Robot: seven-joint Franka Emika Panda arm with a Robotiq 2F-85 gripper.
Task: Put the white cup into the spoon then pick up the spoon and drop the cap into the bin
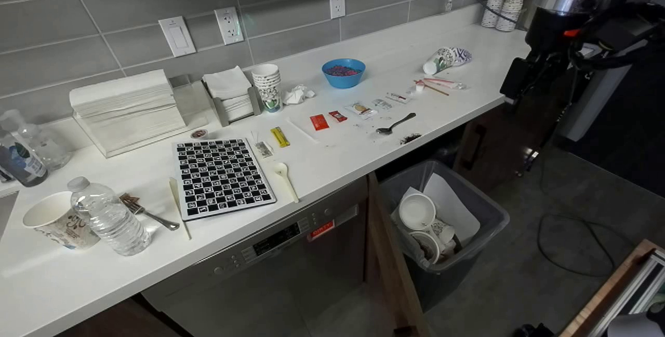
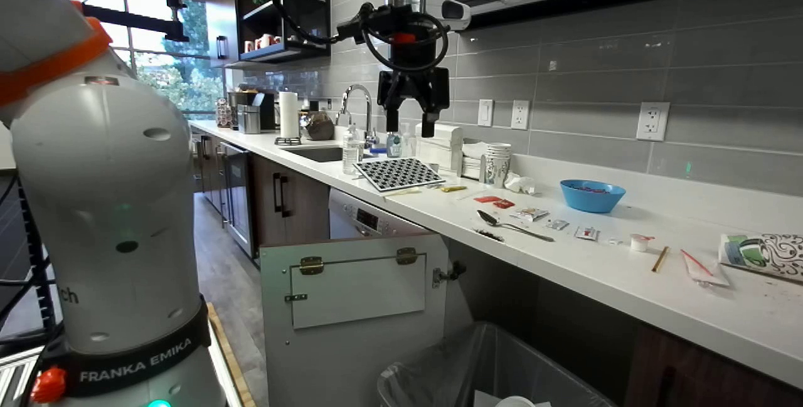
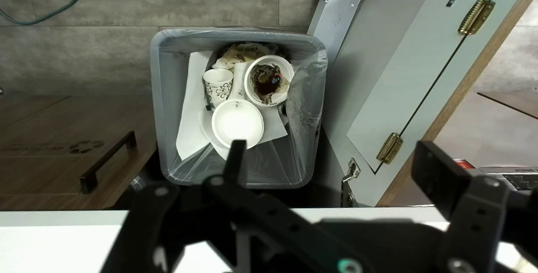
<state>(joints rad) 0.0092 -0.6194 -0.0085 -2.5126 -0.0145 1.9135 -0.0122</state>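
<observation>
End effector (image 2: 411, 123) has jaws parted; spoon (image 1: 399, 123) lies near table (image 1: 343, 155) front edge, apart from white cup (image 2: 639, 244); bin (image 1: 441, 282) below.

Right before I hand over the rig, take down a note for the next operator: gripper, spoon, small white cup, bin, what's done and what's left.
The gripper: open, holding nothing, well above the counter.
The spoon: lying on the counter, near its front edge.
The small white cup: on the counter, apart from the spoon.
The bin: open-topped, below the counter's front edge, cabinet door open beside it.
Done: no step shows as finished; the cup is not in the spoon.
Left: put the cup in the spoon, lift the spoon, drop the cup into the bin.
</observation>
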